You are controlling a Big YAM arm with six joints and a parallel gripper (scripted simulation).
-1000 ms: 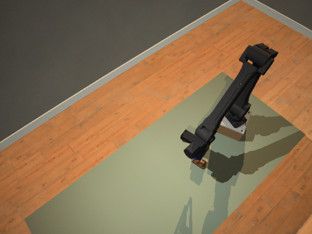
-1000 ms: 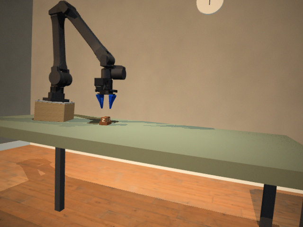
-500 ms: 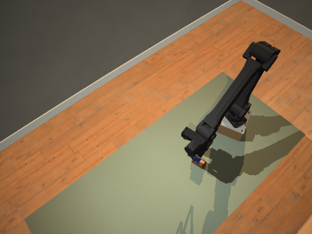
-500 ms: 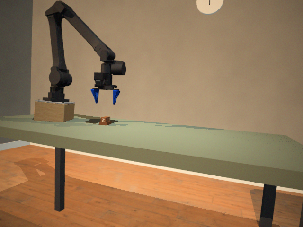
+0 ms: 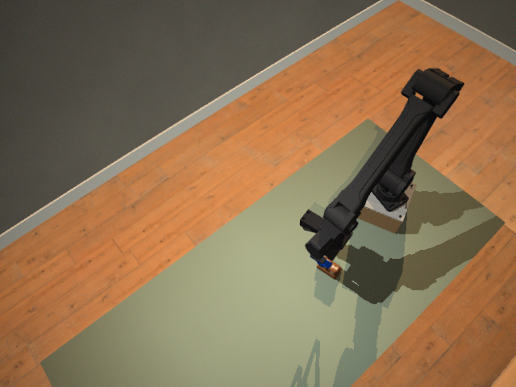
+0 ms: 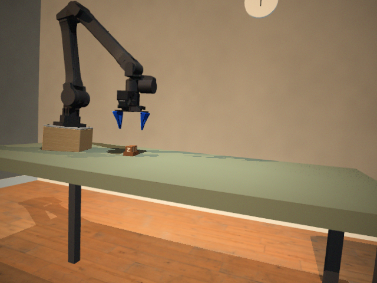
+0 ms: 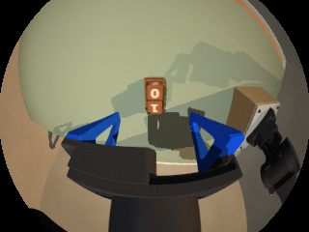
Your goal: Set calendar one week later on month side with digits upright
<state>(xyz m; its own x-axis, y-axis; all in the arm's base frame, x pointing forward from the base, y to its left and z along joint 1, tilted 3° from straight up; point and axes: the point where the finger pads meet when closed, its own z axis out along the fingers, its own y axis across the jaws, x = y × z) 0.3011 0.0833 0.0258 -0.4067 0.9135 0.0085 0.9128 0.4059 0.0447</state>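
- The calendar [image 6: 131,150] is a small brown wooden piece standing on the green table [image 6: 212,179], near the arm's pale wooden pedestal [image 6: 65,140].
- Its low tray [image 6: 130,154] rests flat on the table, darker brown at the base, with two cubes [image 6: 131,149] side by side in it.
- In the exterior view the near side shows white markings, the left one looking like a "2"; the right one is too small to read.
- From the wrist view the calendar [image 7: 154,96] shows white characters that read roughly as "0" and "1", stacked along the view.
- The gripper [image 6: 131,120] hangs above the calendar, well apart from it, blue fingers [image 6: 118,118] spread wide and holding nothing.
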